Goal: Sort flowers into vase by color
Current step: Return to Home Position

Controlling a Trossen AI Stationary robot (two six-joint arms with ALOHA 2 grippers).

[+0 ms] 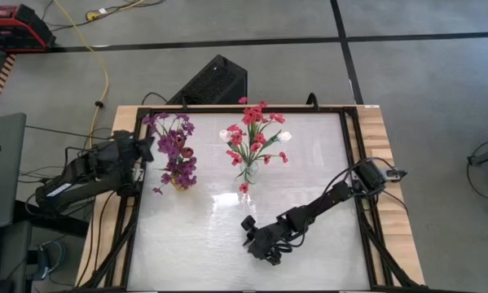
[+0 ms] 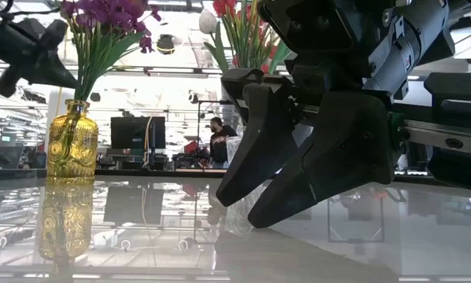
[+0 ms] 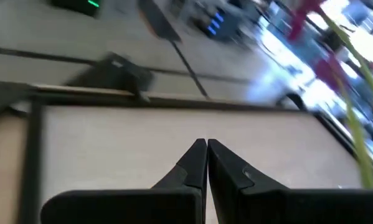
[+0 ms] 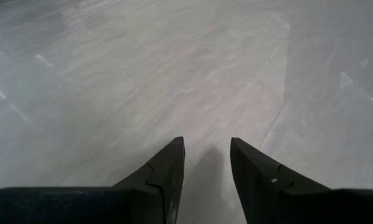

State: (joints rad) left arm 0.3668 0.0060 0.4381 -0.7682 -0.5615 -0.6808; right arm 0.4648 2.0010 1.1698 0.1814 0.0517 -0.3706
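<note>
White and shiny, the tabletop (image 1: pixel 195 244) had a pale wooden rim and showed the room's lights like a mirror. Around it lay a grey floor (image 1: pixel 423 81) with black lines on it, and a long yellow cable (image 1: pixel 106 77) ran across that floor. A black box (image 1: pixel 215 81) sat on the floor just behind the tabletop. A red machine (image 1: pixel 11 28) sat far off in a corner.

The purple flowers (image 1: pixel 174 146) on thin green stems stood in a small yellow glass vase (image 2: pixel 71 145) on the left part of the tabletop. The red and white flowers (image 1: pixel 254 134) stood in a clear glass vase (image 1: pixel 248 172) near the middle. The two vases were near each other but not touching.

The left claw (image 3: pixel 206 144) was up in the air beside the purple flowers, at the left edge of the tabletop. Its two fingers were pressed together and it held nothing. The right claw (image 4: pixel 206 142) was low over the bare front part of the tabletop, well away from both vases. Its fingers were a little apart with nothing between them.

From down low, the room behind looked big and bright. A dark screen (image 2: pixel 137 134) stood back there, and a person (image 2: pixel 217 137) was beside it.
</note>
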